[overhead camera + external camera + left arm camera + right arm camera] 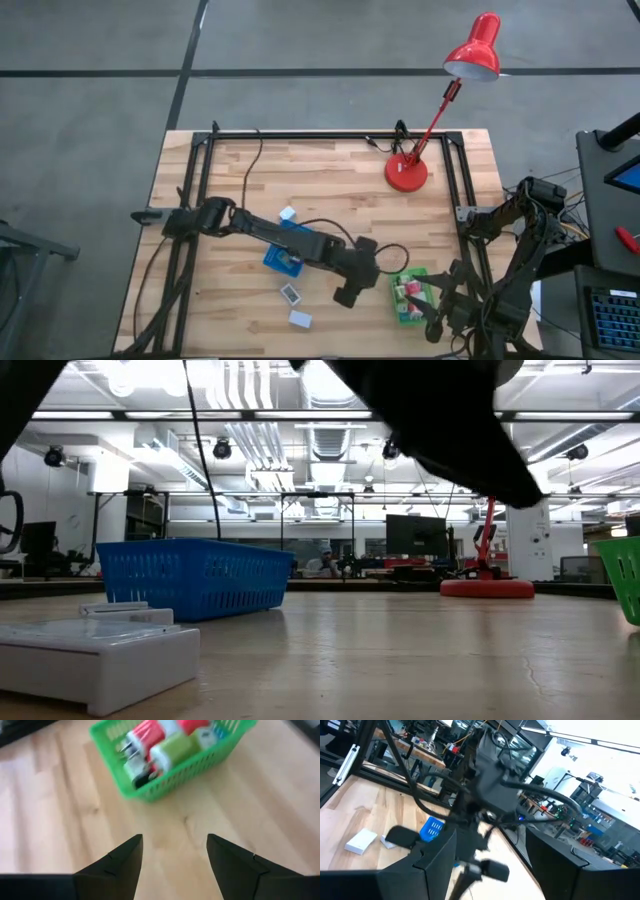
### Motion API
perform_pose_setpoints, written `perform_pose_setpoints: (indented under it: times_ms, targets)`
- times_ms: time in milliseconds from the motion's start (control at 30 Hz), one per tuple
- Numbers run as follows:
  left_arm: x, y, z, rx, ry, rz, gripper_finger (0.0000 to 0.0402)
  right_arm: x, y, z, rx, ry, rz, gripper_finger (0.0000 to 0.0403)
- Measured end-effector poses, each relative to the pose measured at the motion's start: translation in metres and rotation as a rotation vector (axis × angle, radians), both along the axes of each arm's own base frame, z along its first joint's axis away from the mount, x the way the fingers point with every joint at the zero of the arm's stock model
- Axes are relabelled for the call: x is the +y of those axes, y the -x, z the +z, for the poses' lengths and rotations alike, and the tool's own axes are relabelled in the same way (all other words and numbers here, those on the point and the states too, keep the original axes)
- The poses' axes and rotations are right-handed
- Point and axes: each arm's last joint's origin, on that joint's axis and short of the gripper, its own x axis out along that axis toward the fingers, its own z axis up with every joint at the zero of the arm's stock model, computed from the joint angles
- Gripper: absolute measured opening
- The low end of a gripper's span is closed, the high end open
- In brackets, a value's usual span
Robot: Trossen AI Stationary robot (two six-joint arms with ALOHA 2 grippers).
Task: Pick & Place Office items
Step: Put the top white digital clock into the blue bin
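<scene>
High view is showing the left gripper (345,296) reaching out over the middle of the wooden table (330,175), between the blue tray (284,256) and the green tray (412,294). Its wrist view is showing both fingers (121,865) parted and holding nothing, hanging over bare wood just short of the green tray (175,770). The right gripper (490,865) is waiting at the table's right front corner beside the green tray, jaws likewise parted and empty. Office items are lying in two groups: three white blocks loose on the table, one (288,213) behind the blue tray, one (290,293) in front of it and one (300,319) nearer the front edge; the rest are sitting in the trays, several red, green and white pieces in the green one, too crowded to count. Trays are numbering two; one red desk lamp (408,172) is standing at the rear. In judgement, the left arm is standing between placements; the sound course would be swinging to the nearest loose white block, descending squarely over it and closing across its narrow sides.
</scene>
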Motion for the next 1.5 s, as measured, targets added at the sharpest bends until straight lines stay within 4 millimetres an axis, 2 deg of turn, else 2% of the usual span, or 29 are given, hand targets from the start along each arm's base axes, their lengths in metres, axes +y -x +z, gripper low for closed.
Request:
perform_pose_setpoints:
  times_ms: [167,300,533,700,867,1033,1133,1333,1500]
  targets:
    - [-0.001,0.025,0.006,0.007,-0.115,0.101,0.0224,-0.003,-0.004,-0.004,0.040,-0.039,0.001,0.0233]
    - [0.008,0.056,0.017,-0.016,-0.122,0.194,0.0224,-0.009,-0.012,-0.010,0.087,-0.071,-0.016,0.0233]
    - [0.031,0.135,0.027,-0.180,-0.091,0.352,0.0224,-0.019,-0.028,-0.017,0.168,-0.075,-0.058,0.0233]
    - [0.049,0.194,0.027,-0.305,-0.028,0.423,0.0224,-0.027,-0.043,-0.029,0.255,-0.091,-0.065,0.0233]
    - [0.060,0.237,0.022,-0.357,0.019,0.432,0.0224,-0.030,-0.066,-0.039,0.310,-0.114,0.013,0.0233]
    - [0.067,0.263,0.017,-0.409,0.044,0.425,0.0224,-0.040,-0.096,-0.045,0.293,-0.171,0.234,0.0233]
    - [0.071,0.274,0.010,-0.415,0.043,0.431,0.0224,-0.052,-0.104,-0.047,0.235,-0.166,0.283,0.0233]
    - [0.077,0.287,-0.005,-0.423,0.015,0.490,0.0224,-0.074,-0.110,-0.051,0.230,-0.165,0.374,0.0233]
    - [0.079,0.293,-0.012,-0.474,0.040,0.495,0.0224,-0.097,-0.097,-0.045,0.195,-0.170,0.402,0.0233]
